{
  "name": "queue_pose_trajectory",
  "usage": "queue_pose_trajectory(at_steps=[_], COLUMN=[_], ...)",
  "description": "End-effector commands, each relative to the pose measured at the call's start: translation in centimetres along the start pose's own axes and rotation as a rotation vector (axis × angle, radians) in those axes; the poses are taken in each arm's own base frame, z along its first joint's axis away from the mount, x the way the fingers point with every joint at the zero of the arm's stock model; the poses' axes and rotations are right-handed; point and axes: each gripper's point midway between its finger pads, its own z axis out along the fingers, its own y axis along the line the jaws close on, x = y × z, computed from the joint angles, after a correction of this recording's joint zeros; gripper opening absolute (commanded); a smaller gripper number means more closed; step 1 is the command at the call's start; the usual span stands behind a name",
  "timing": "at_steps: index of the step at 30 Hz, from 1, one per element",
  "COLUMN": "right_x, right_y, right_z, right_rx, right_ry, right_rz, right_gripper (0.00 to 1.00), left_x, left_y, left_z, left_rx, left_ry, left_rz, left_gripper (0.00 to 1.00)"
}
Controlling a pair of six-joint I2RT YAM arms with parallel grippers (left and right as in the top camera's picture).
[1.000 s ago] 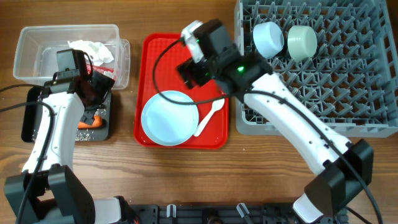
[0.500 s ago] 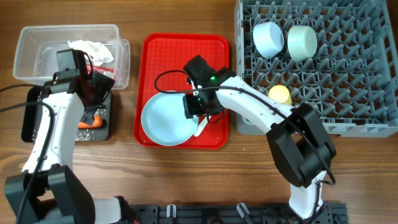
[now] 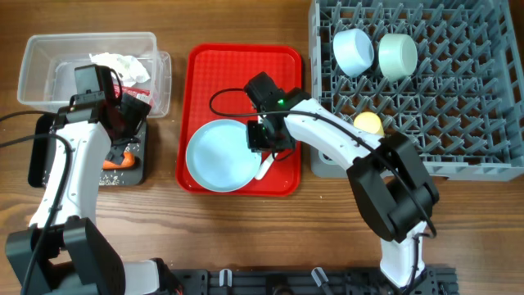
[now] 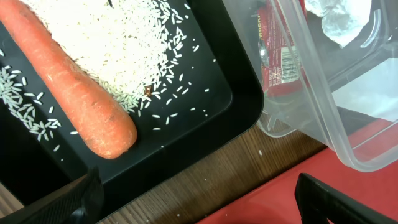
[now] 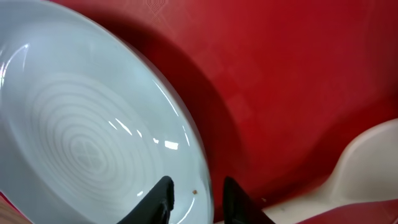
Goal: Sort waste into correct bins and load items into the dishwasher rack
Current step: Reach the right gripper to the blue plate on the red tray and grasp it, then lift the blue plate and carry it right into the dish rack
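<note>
My right gripper [image 3: 262,139] is down on the red tray, its narrowed jaws straddling the right rim of the light blue plate [image 3: 217,156] [image 5: 81,124]. One fingertip [image 5: 165,186] is over the plate's inside and the other stands just outside the rim, with a little gap showing on both sides. The white spoon [image 3: 274,157] [image 5: 367,162] lies right beside it. My left gripper [image 3: 127,123] [image 4: 199,202] hangs open over the black tray [image 4: 205,106], which holds the carrot [image 4: 68,87] and rice [image 4: 112,43]. In the rack [image 3: 458,123] are two bowls [image 3: 354,51] [image 3: 397,55] and the yellow cup [image 3: 368,123].
The clear tub [image 3: 49,57] [image 4: 311,106] at the back left holds white tissue [image 3: 123,65] and a red wrapper [image 4: 277,50]. The red tray [image 3: 241,74] sits between the bins and the rack, its far half bare. The rack's near-left corner is close to my right arm.
My right arm came down from high above the red tray's far half to the plate's right rim, and its jaws narrowed from wide open. The left arm stayed still.
</note>
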Motion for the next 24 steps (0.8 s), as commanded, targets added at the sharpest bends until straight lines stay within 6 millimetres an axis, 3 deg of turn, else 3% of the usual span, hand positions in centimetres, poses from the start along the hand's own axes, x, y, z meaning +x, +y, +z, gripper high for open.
queue_pose_trajectory(at_steps=[1, 5, 11, 18, 21, 24], right_x=[0.3, 0.4, 0.3, -0.8, -3.3, -6.1], right_y=[-0.1, -0.3, -0.4, 0.0, 0.3, 0.4], right_z=[1.2, 1.4, 1.4, 0.5, -2.7, -9.4], right_rx=[-0.006, -0.003, -0.010, -0.043, -0.037, -0.008], right_ry=[0.035, 0.040, 0.045, 0.024, -0.086, -0.284], right_rz=[0.024, 0.040, 0.050, 0.041, -0.038, -0.096], right_gripper=[0.26, 0.23, 0.04, 0.04, 0.04, 0.04], left_x=[-0.3, -0.3, -0.3, -0.3, -0.3, -0.3], left_y=[0.3, 0.3, 0.3, 0.3, 0.3, 0.3], left_z=[0.0, 0.0, 0.0, 0.0, 0.0, 0.0], left_rx=[-0.010, -0.010, -0.010, -0.010, -0.011, -0.010], left_ry=[-0.011, -0.011, -0.011, -0.011, -0.011, -0.011], left_rz=[-0.013, -0.014, -0.014, -0.014, -0.013, -0.014], left_gripper=[1.00, 1.00, 1.00, 1.00, 1.00, 1.00])
